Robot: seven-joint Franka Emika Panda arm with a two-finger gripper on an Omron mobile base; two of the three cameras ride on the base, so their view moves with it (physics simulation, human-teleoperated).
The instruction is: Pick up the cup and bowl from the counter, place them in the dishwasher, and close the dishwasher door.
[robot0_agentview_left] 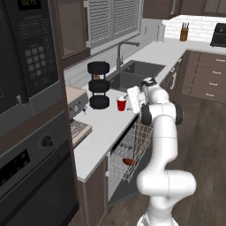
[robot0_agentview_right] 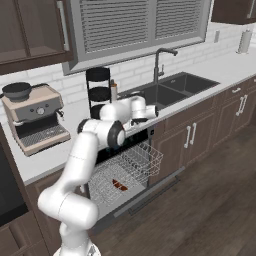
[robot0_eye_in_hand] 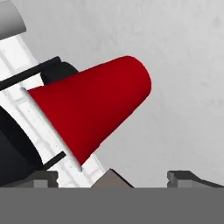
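The cup (robot0_agentview_left: 121, 104) stood upright on the tabletop (robot0_agentview_left: 99, 132), just right of the black rack of 3 stacked discs (robot0_agentview_left: 98, 84) and in front of the sink (robot0_agentview_left: 132, 74). The gripper (robot0_agentview_left: 131, 100) sat level with the cup, just to its right and apart from it, with the arm (robot0_agentview_left: 161, 145) bent up over the open dishwasher (robot0_agentview_left: 128, 154).

In the hand view the red cup (robot0_eye_in_hand: 89, 107) lay large and close, tilted in the picture because the hand was rolled. The dark fingertips (robot0_eye_in_hand: 186, 176) showed at the bottom, 1 to each side, both short of the cup wall. The jaws were spread wide and pinched nothing.

The bowl (robot0_agentview_left: 129, 162) was in the white wire rack (robot0_agentview_left: 130, 152) of the dishwasher, which was pulled out over the lowered dishwasher door (robot0_agentview_right: 150, 192). In the right base view the bowl (robot0_agentview_right: 119, 186) showed as a small reddish-brown shape on the rack (robot0_agentview_right: 125, 172) floor.

In that same view the arm's wrist blocked the cup, and the gripper itself could not be made out clearly. An espresso machine (robot0_agentview_right: 37, 120) stood on the tabletop (robot0_agentview_right: 50, 155) to the left, well apart from the rack of discs (robot0_agentview_right: 98, 90). The faucet (robot0_agentview_right: 159, 62) rose behind the sink (robot0_agentview_right: 172, 87).
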